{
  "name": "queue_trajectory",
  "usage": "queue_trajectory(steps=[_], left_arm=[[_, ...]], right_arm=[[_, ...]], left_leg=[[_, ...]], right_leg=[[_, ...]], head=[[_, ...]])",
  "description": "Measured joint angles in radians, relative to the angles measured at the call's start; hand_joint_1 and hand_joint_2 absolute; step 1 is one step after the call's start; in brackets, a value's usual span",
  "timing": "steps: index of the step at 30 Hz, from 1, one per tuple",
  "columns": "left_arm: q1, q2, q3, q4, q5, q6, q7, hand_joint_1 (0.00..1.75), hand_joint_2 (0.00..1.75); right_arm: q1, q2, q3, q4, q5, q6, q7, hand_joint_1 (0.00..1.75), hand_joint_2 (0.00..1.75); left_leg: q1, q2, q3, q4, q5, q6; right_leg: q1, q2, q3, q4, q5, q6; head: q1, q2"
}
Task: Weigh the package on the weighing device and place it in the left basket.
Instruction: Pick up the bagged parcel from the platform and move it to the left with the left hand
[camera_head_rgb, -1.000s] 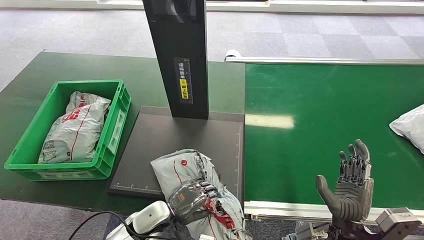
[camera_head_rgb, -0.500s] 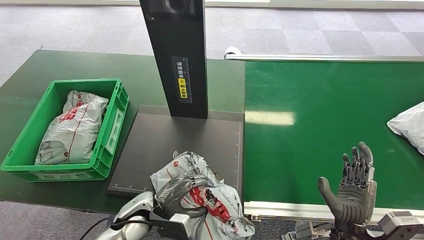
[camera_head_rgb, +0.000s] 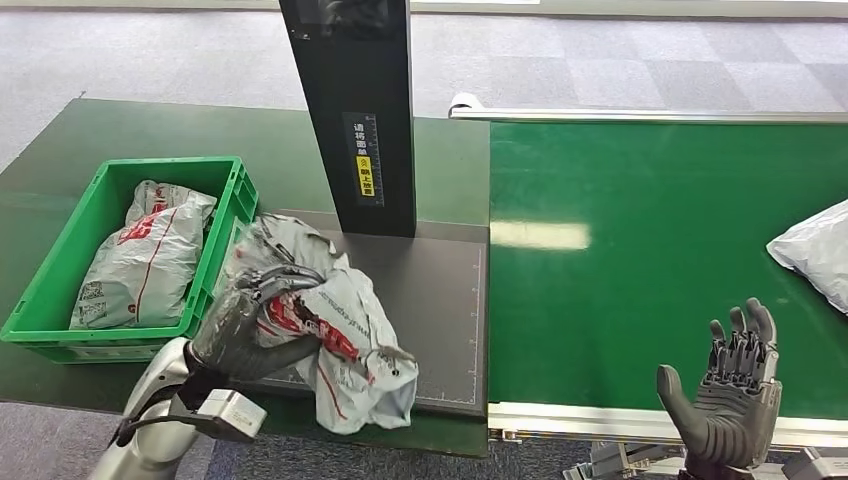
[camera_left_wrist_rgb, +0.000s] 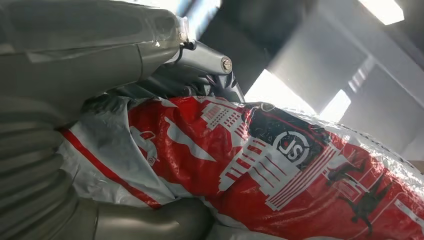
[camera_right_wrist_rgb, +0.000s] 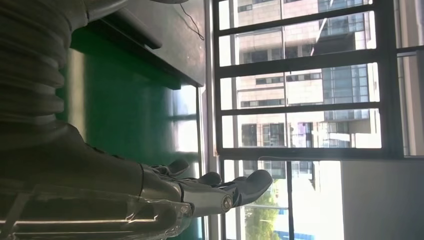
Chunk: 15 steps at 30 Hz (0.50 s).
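Landmark: weighing device (camera_head_rgb: 400, 300), a dark flat platform with a black upright column at its far edge, standing on the dark green desk (camera_head_rgb: 120, 130).

Package (camera_head_rgb: 320, 320): grey plastic mailer with red print, crumpled. Raised over the near-left part of the platform, upper end just beside the basket wall, lower end sagging toward the platform's near edge; whether that end touches it cannot be told. Judged to be in transfer toward the basket.

Left robot hand (camera_head_rgb: 240, 325): fingers wrapped around the package's upper part, gripping it; the bunched grip keeps the slack film from slipping. The left wrist view shows the red print pressed against the grey thumb (camera_left_wrist_rgb: 150, 220).

Left basket (camera_head_rgb: 60, 270): green crate, just left of the platform, already holding one similar grey mailer (camera_head_rgb: 145, 260).

Right robot hand (camera_head_rgb: 725, 400): well right of the platform, near the conveyor's near edge, fingers spread upward, holding nothing; apparently parked clear.

Conveyor belt (camera_head_rgb: 650, 230): bright green, adjoining the platform's right side; a white parcel (camera_head_rgb: 815, 250) lies at its far right.
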Motion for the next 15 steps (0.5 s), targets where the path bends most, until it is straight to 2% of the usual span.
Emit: queue_trajectory(steps=[3, 10, 15], left_arm=[[-0.029, 0.001, 0.063, -0.016, -0.187, 0.151, 0.055, 1.75, 1.75], [-0.141, 0.029, 0.153, 0.027, -0.456, 0.337, 0.172, 1.75, 1.75], [-0.244, 0.078, 0.184, 0.179, -0.652, 0.387, 0.277, 1.75, 1.75]], right_arm=[[0.005, 0.009, -0.008, -0.010, 0.007, 0.016, 0.003, 0.00, 1.75], [-0.007, -0.009, -0.003, -0.001, -0.016, 0.000, -0.004, 0.00, 1.75], [-0.021, -0.050, 0.035, 0.028, -0.051, -0.034, -0.018, 0.00, 1.75]], left_leg=[[0.000, 0.000, 0.000, 0.000, 0.000, 0.000], [0.000, 0.000, 0.000, 0.000, 0.000, 0.000], [0.000, 0.000, 0.000, 0.000, 0.000, 0.000]], right_leg=[[0.000, 0.000, 0.000, 0.000, 0.000, 0.000], [0.000, 0.000, 0.000, 0.000, 0.000, 0.000], [0.000, 0.000, 0.000, 0.000, 0.000, 0.000]], head=[[0.000, 0.000], [0.000, 0.000], [0.000, 0.000]])
